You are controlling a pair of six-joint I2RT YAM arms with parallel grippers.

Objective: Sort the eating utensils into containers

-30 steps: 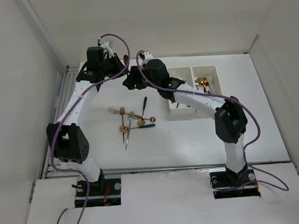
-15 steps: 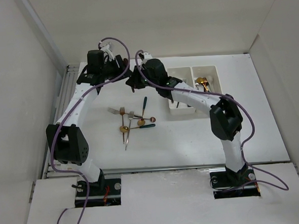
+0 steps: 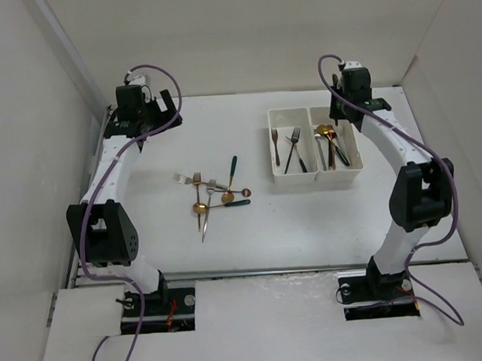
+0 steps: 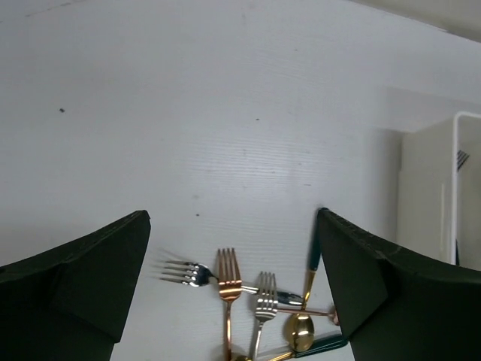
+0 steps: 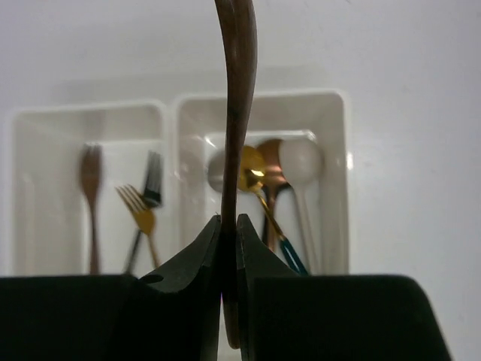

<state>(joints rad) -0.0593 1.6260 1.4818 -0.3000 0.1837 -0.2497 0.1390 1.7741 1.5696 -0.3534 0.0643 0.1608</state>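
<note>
My right gripper (image 5: 229,222) is shut on a slim dark utensil (image 5: 237,90) that I see edge-on, so I cannot tell fork from spoon. It hangs above the containers (image 5: 171,150): several forks (image 5: 143,203) lie in the left bin and spoons (image 5: 252,165) in the right one. From above, this gripper (image 3: 352,100) is behind the containers (image 3: 272,146). My left gripper (image 4: 233,214) stands open and empty, high over bare table behind a loose pile of utensils (image 4: 228,271). In the top view it (image 3: 148,114) is at the back left, far from the pile (image 3: 213,194).
White walls close in the table on the left, back and right. A cream spoon (image 5: 301,162) and a green-handled gold spoon lie in the right bin. The containers' left wall (image 4: 428,195) shows at the right edge of the left wrist view.
The two grippers were close together at the back middle; they have parted. The left one swung to the back left and opened. The right one swung over the containers, shut on the utensil.
</note>
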